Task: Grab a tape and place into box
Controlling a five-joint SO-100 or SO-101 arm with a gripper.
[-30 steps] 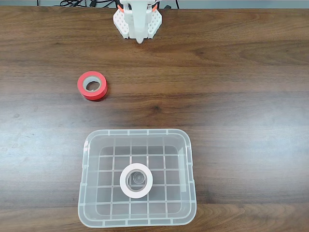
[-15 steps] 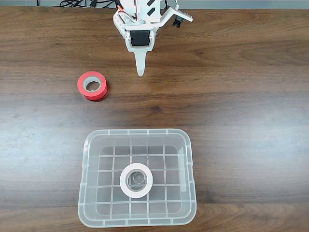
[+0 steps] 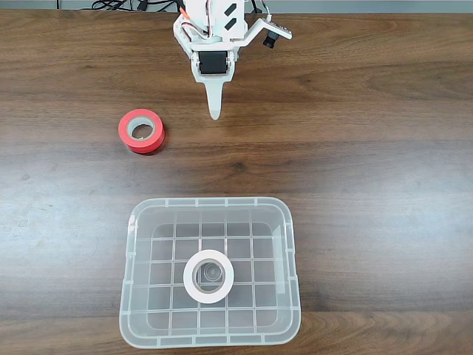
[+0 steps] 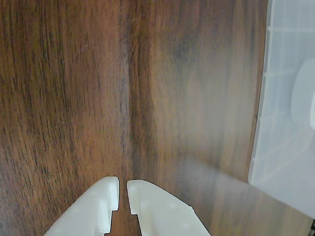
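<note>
The tape (image 3: pixel 208 276) lies flat on the bottom of the box (image 3: pixel 136 222), with its round hollow centre facing straight up to the camera in the fixed view. As a ring, it has no long side; its axis stands vertical. It is a small white roll, and through its hole the grid pattern of the box bottom is visible. It sits a little below the middle of the box, away from all four walls.

The box is clear plastic with rounded corners, and its longer side runs left to right in the fixed view. In the wrist view a part of the box (image 4: pixel 280 123) shows at the right edge, with a pale blurred shape inside that is probably the tape (image 4: pixel 304 96).

The pincer (image 3: pixel 215 111) hangs over the bare wooden surface (image 3: pixel 369 148) near the top of the fixed view, well apart from the box. In the wrist view the two white fingers (image 4: pixel 147 206) of the pincer (image 4: pixel 123 189) are almost together, with only a narrow gap between them, and they hold nothing.

A red roll (image 3: pixel 142 131) with a grey core lies on the surface to the left of the pincer.
</note>
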